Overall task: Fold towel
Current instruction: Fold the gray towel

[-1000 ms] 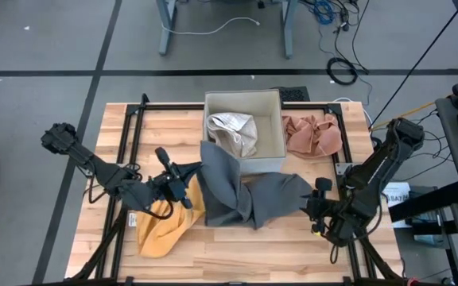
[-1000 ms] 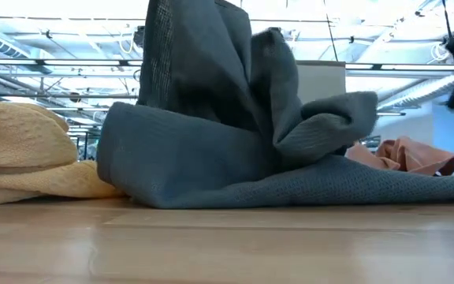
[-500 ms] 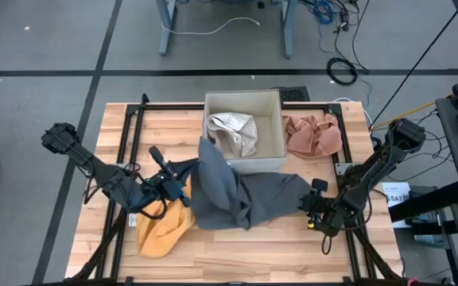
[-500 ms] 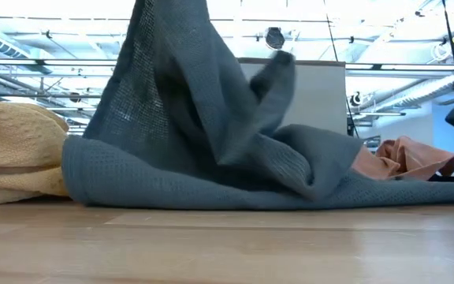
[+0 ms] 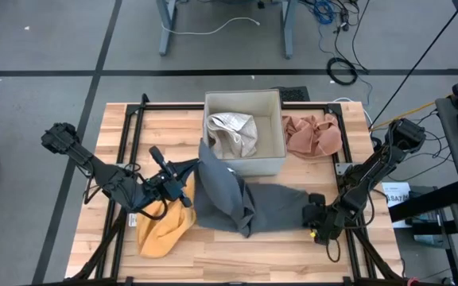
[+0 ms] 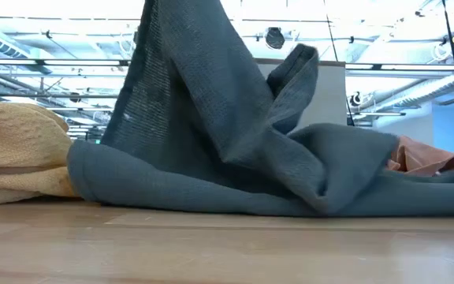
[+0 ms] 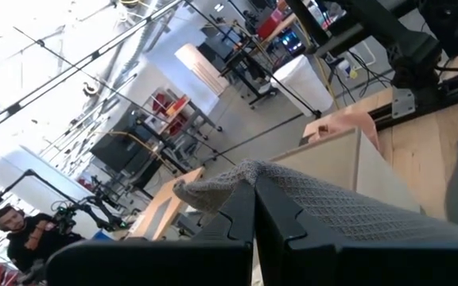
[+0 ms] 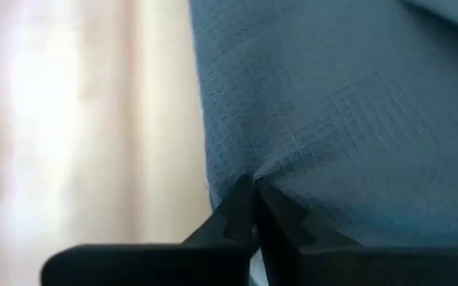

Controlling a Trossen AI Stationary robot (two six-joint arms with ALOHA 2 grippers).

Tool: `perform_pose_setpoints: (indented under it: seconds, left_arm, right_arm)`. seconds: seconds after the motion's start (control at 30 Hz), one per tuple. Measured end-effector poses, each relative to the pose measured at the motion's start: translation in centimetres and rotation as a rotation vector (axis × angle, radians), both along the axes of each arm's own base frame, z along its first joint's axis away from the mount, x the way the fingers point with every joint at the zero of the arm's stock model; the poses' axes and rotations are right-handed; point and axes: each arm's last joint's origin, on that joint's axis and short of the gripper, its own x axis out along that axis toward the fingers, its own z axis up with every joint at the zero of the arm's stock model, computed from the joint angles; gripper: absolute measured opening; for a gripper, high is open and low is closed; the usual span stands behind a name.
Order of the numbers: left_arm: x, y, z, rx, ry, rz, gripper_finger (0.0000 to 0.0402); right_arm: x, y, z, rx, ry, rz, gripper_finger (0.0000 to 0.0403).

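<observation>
the grey towel is bunched, not folded; the left gripper and the right gripper pinch its ends.

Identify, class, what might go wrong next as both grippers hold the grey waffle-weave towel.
1. The right gripper pinches only the edge of the grey waffle-weave towel; it may slip free.
2. The left gripper holds its corner raised near the open beige box; cloth might snag the rim.
3. The crumpled yellow towel touches the grey one and could get dragged.
</observation>
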Motion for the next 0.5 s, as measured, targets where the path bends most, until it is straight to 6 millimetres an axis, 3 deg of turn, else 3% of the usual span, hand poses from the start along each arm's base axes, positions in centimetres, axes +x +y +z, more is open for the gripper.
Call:
perform_pose_setpoints:
  seconds: [0.3,0.5]
  left_arm:
    - [0.0,0.1,-0.4,-0.017,0.013,0.003,0.0000]
    - [0.2,0.1,-0.7,-0.054,0.008,-0.052,0.0000]
  right_arm:
    - [-0.1,3.1,2.9,0.218,0.088,0.089,0.0003]
    - [1.3,4.9,6.3,0.195,-0.113,0.154,0.0021]
